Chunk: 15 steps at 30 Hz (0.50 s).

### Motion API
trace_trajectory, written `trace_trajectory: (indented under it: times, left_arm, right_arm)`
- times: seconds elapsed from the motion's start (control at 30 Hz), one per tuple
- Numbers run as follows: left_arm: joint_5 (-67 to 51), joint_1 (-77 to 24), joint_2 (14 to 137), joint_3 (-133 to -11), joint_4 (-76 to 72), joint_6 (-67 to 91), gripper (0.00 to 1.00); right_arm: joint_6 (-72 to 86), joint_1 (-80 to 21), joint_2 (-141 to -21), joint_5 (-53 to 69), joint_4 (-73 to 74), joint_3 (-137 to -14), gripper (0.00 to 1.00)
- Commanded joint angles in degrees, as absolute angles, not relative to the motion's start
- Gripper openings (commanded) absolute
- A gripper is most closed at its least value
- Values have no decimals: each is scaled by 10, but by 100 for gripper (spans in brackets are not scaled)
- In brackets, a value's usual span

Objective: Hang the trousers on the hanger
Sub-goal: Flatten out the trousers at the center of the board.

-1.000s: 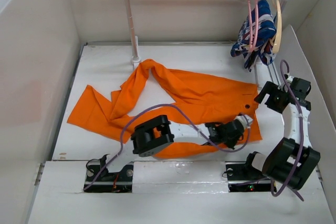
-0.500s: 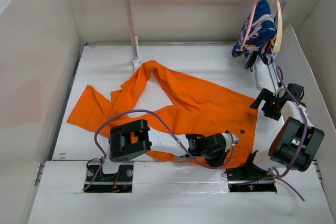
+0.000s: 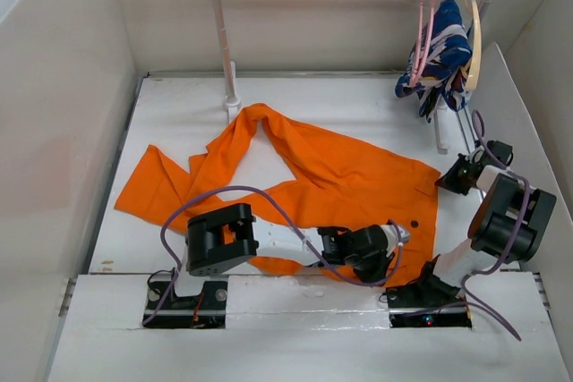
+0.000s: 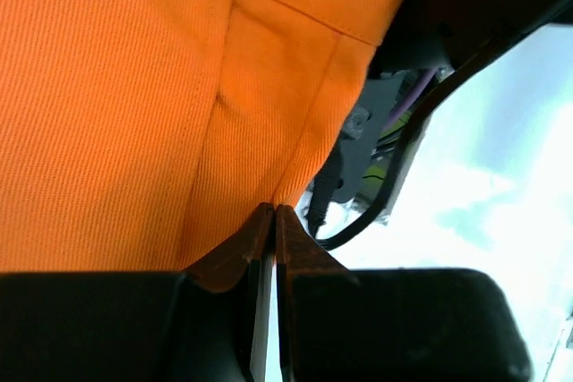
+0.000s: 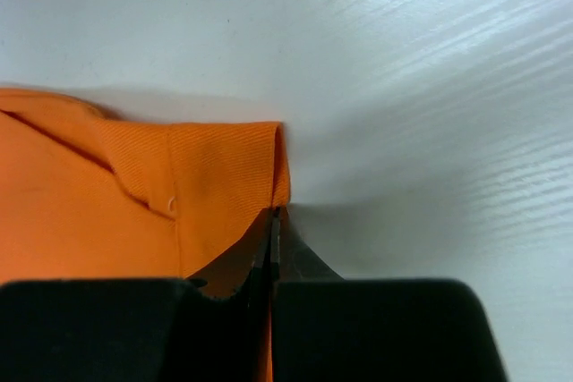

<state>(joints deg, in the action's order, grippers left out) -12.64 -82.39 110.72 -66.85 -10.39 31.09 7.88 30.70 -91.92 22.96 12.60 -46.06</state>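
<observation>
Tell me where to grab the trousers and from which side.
The waistband of the trousers, one corner per claw, from the right edge: that hem lies straight and flat, legs trailing left. The left claw and right claw pinch those corners.

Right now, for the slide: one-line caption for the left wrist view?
Left gripper pinched shut on a seamed edge of the orange trousers, black cable behind.

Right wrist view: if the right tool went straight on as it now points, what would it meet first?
The trousers: the right tool is shut on their corner, so cloth lies directly ahead. Past that corner only a white surface shows, its depth unclear.
</observation>
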Motion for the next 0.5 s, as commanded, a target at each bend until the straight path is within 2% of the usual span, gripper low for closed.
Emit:
trace_trajectory:
  times: [0.0,0.17,0.33,0.37,0.4,0.43,0.47]
  left_arm:
    - [-146,-826,1096,-721,-127,308,0]
    - [-177,-826,1149,-849,-99,288,0]
    - [-217,-826,1253,-1039,-76,298,0]
    - [-230,-826,1309,-1123,-54,321,14]
    - [-228,-826,1322,-1136,-52,324,28]
    - [-228,-826,1322,-1142,-52,324,28]
    - [-228,-826,1321,-1139,-53,329,55]
  right_arm:
    - [94,306,-870,214,121,-469,0]
    - [96,311,-850,133,188,-601,0]
    - [84,311,-937,85,228,-733,0]
    - [82,306,-965,60,251,-799,14]
    - [75,306,-989,56,256,-835,36]
    - [75,301,-989,56,256,-836,61]
    - [72,301,-1002,60,288,-859,73]
